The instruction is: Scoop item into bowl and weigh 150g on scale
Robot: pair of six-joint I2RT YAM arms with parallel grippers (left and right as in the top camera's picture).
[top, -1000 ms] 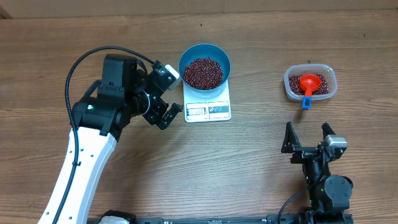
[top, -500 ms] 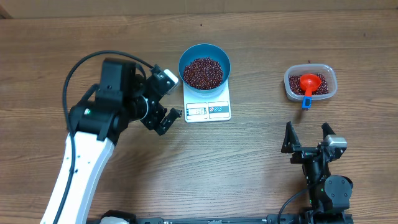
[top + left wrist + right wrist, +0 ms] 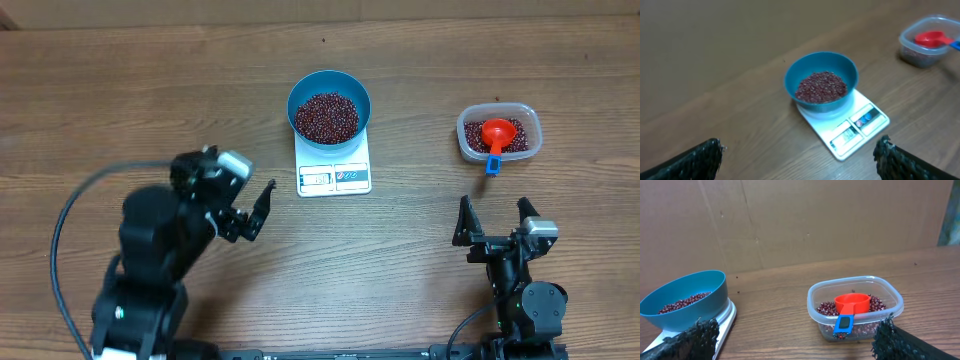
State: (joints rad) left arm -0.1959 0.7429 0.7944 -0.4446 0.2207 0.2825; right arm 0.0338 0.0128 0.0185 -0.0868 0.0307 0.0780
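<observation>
Your left claw (image 3: 254, 208) and right claw (image 3: 492, 220) both gape wide and empty, clear of the round blue bowl (image 3: 296, 100) of small maroon beans (image 3: 325, 117) sitting on the flat white scale (image 3: 335, 178), so scooping looks largely done, though the reading is illegible.

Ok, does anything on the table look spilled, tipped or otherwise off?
Nothing stands out. The bowl sits upright on the scale, beans inside; the red scoop rests in the clear tub. A few tiny dark specks on the table are too small to identify.
</observation>
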